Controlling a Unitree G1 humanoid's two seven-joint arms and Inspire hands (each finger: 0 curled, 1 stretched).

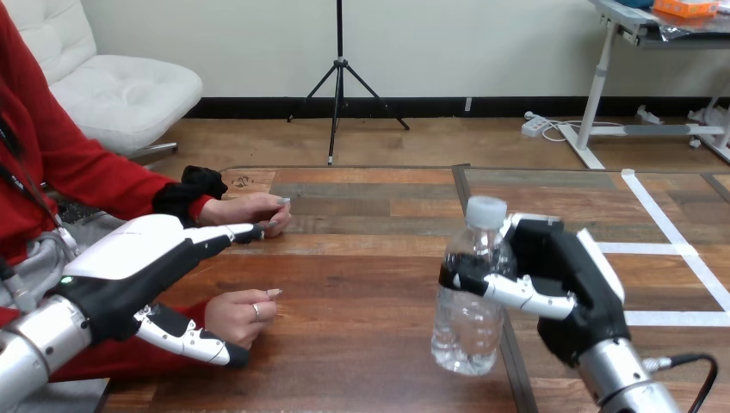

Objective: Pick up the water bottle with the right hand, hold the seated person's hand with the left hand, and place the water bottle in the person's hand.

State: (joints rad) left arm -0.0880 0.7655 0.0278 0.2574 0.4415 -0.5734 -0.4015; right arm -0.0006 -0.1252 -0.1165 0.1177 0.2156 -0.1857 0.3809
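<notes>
A clear water bottle (469,331) with a white cap stands upright right of the table's middle. My right hand (577,284) is shut on it, thumb across its front and fingers behind. I cannot tell whether its base rests on the table. My left hand (129,258) is open at the left, with straight fingers pointing right. Their tips reach the person's farther hand (250,209), which rests on the table; I cannot tell if they touch. The person's nearer hand (241,314) lies loosely curled just right of my left thumb. My left hand grips neither.
The wooden table (361,284) has bare room between the person's hands and the bottle. White tape lines (663,219) mark its right part. A dark seam (459,185) runs front to back, passing under the bottle.
</notes>
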